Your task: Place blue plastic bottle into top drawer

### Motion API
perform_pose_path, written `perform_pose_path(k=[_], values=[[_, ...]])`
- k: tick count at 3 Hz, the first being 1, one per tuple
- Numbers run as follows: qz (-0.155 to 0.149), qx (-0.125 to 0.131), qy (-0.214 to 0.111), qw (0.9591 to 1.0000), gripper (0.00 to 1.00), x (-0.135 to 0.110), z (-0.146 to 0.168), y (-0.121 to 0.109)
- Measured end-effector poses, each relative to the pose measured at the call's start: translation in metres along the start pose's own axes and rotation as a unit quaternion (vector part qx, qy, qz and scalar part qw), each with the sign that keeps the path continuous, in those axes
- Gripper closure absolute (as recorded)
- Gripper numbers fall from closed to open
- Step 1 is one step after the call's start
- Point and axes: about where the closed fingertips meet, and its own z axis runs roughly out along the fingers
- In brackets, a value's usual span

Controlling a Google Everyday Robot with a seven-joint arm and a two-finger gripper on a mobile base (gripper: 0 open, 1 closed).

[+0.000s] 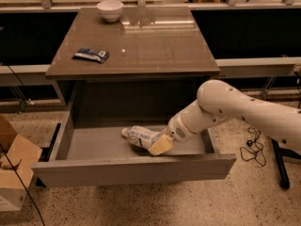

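Gripper [158, 144] sits low inside the open top drawer [136, 169]. Jaws are opening around the blue plastic bottle [141, 136] (cap pointing away from them, near the floor). Outstanding: withdrawal.

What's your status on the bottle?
Hand low inside open top drawer, opening around blue plastic bottle. Bottle on its side near drawer floor, being released. On tabletop: snack packet, bowl, clear of path.

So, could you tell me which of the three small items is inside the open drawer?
The blue plastic bottle, down in the top drawer at the gripper; the white bowl and dark snack packet sit up on the tabletop.
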Motion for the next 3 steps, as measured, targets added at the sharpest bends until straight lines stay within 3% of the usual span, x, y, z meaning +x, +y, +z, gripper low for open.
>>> perform_pose_path(k=[1,3], values=[[0.031,-0.010,-0.002,0.9995,0.04,0.0124,0.0015,0.0253],[0.031,-0.010,-0.002,0.9995,0.00,0.0103,0.0015,0.0209]])
